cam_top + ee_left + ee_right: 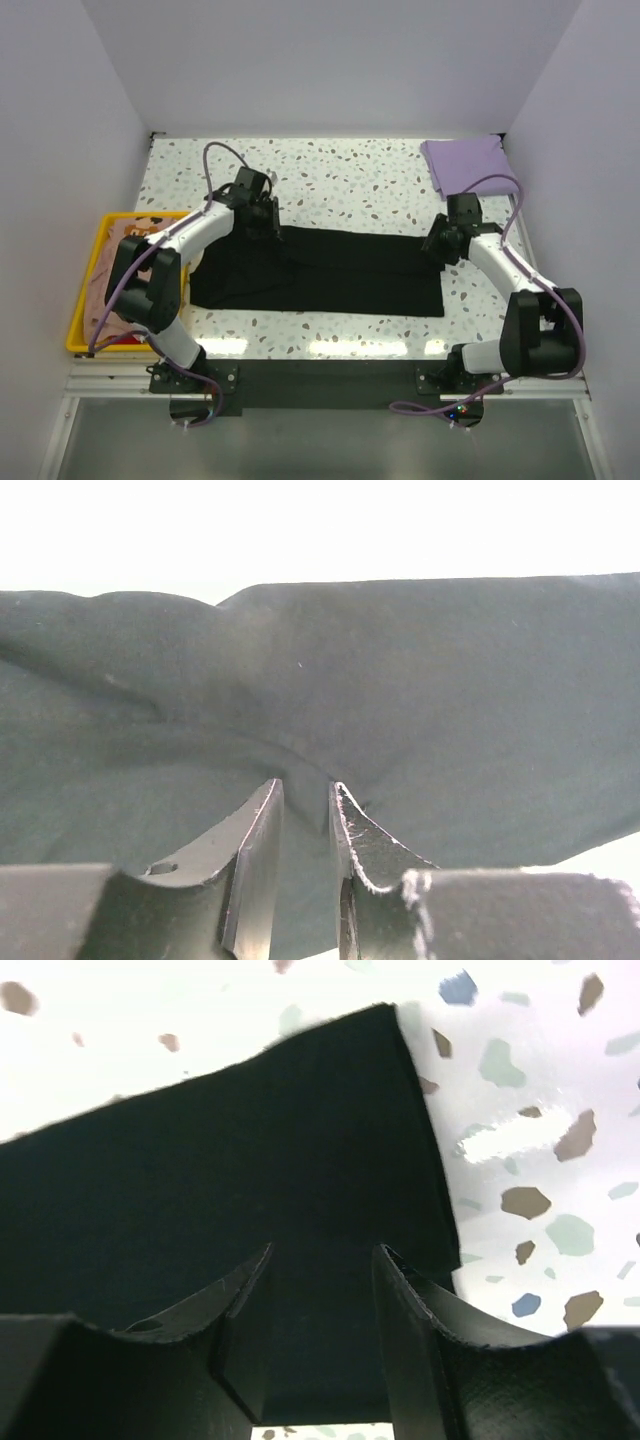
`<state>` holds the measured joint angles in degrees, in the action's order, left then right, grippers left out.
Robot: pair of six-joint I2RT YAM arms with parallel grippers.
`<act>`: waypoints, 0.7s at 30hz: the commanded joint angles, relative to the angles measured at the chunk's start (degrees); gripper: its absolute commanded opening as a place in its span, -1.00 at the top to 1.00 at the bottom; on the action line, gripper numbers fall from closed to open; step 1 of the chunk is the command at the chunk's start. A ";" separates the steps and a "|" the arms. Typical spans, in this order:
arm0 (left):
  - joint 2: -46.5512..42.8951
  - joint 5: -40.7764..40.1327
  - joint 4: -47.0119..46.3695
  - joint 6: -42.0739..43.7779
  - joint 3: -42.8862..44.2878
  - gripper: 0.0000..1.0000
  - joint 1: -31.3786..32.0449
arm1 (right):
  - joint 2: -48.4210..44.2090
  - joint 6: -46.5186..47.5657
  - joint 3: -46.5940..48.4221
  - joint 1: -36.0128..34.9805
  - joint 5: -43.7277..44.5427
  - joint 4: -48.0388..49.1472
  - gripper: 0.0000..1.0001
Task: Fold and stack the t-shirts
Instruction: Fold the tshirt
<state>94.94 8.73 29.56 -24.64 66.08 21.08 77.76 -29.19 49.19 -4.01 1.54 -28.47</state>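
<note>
Left fingers (250, 845) and right fingers (245, 1315) hang parted, empty, over opposite ends of the black t-shirt (340, 270) stretched sideways.

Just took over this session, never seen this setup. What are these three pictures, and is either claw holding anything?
The overhead view looks down on two robot arms bolted at the near edge of a speckled table. The other two pictures come from a camera on each wrist, looking past that arm's own fingers. A black t-shirt lies flat in the middle, a folded lavender t-shirt sits at the far right corner, and a peach t-shirt lies in a yellow tray on the left. The left gripper and right gripper sit at the black shirt's two ends, jaws apart; neither visibly holds it.
</note>
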 commanded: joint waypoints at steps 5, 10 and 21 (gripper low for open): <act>3.06 -1.34 -7.75 -7.08 -4.20 0.42 -2.36 | 5.12 -1.66 -5.06 0.58 3.56 4.56 0.12; 5.70 -2.05 -9.34 -9.19 -5.35 0.42 -3.15 | 8.29 -2.54 -6.82 0.85 1.80 7.02 0.14; 5.18 -2.49 -9.52 -9.55 -5.88 0.26 -4.03 | -6.80 -0.17 -3.84 0.32 2.07 -0.27 0.02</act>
<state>101.47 7.35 21.65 -33.91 60.10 17.74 78.08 -30.55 44.01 -3.33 3.49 -26.79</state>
